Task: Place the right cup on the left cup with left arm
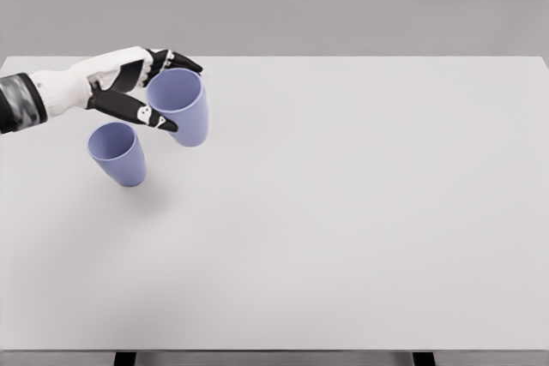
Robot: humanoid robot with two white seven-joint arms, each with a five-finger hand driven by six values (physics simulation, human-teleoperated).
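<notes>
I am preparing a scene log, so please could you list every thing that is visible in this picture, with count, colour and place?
right cup: 1, lavender blue, upright at the table's far left, between the fingers of the left hand.
left cup: 1, lavender blue, upright on the table, nearer the camera and left of the other cup, apart from it.
table: 1, white, fills most of the view; dark legs show at the bottom edge.
left hand: 1, white with black fingers, enters from the left edge, fingers around the right cup's rim.
right hand: not in view.
</notes>
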